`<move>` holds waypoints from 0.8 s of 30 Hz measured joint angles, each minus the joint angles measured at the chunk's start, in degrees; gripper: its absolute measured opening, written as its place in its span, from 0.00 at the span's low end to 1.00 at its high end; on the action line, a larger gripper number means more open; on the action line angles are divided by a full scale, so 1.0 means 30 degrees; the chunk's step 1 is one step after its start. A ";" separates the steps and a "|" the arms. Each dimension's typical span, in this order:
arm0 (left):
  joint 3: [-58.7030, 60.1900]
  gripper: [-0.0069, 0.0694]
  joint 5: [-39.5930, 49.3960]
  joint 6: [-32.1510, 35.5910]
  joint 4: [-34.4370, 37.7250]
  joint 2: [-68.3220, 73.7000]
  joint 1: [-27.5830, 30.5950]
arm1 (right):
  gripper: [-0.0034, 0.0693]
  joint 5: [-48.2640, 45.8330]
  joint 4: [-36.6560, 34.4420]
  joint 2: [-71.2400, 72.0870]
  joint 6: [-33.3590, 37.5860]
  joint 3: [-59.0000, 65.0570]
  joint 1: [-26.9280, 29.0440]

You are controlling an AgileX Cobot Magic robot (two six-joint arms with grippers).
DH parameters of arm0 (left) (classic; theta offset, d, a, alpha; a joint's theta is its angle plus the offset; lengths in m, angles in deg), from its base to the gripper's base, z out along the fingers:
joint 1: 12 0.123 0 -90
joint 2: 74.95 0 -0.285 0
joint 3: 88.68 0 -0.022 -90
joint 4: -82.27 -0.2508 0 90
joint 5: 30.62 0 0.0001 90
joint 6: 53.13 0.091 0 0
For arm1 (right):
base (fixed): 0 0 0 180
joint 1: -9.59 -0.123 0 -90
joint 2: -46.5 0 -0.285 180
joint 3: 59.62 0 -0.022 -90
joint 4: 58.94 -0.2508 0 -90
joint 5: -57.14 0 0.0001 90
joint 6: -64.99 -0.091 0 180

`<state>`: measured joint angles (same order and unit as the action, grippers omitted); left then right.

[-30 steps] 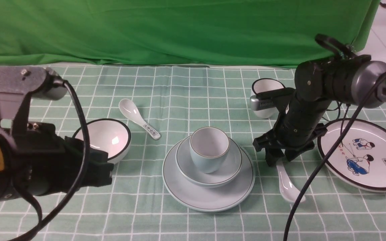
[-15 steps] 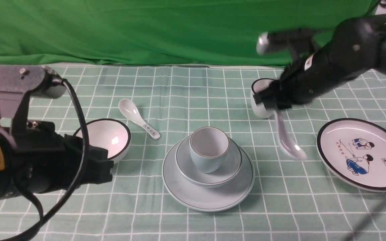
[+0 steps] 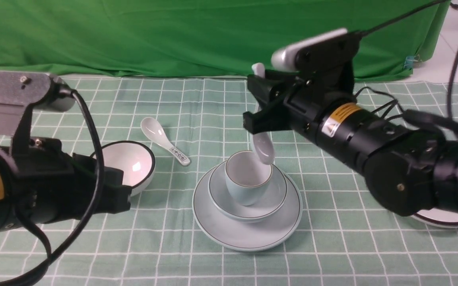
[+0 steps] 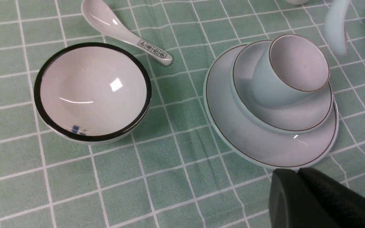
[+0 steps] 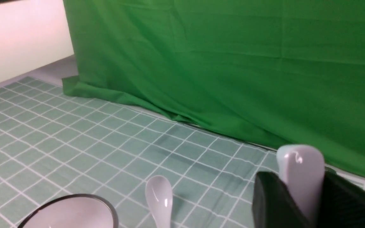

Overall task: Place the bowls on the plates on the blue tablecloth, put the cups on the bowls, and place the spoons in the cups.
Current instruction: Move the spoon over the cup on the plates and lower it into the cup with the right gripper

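Note:
On the blue tablecloth (image 3: 213,103) a pale blue cup (image 3: 247,186) stands in the pale blue bowl (image 3: 255,212), which sits on the pale blue plate (image 3: 249,236). My right gripper (image 3: 255,105) is shut on the plain white spoon (image 3: 264,147). The spoon hangs with its scoop just above the cup's rim, and its handle (image 5: 301,177) sticks up between the fingers. The white black-rimmed bowl (image 3: 127,163) and the patterned spoon (image 3: 165,141) lie at the left. My left gripper (image 4: 298,172) is shut and empty, held up at the left. The white cup is hidden.
The white plate with cartoon children shows only as a sliver (image 3: 443,220) under my right arm. The green backdrop cloth (image 3: 197,35) hangs along the far edge of the table.
My right gripper closed on the plain spoon, lifted it from the cloth right of the blue plate and carried it left to above the blue cup. The left arm stayed put.

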<state>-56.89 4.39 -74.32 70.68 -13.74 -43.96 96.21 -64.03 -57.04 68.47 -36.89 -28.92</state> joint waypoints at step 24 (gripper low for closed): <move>0.0000 0.10 0.0453 -0.0091 -0.0233 0.0000 0.0000 | 0.47 -0.1236 0.0527 -0.2114 -0.0378 0.0148 -0.0256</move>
<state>-56.89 5.74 -74.59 69.98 -13.74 -43.96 92.50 -62.45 -63.39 67.34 -36.45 -29.69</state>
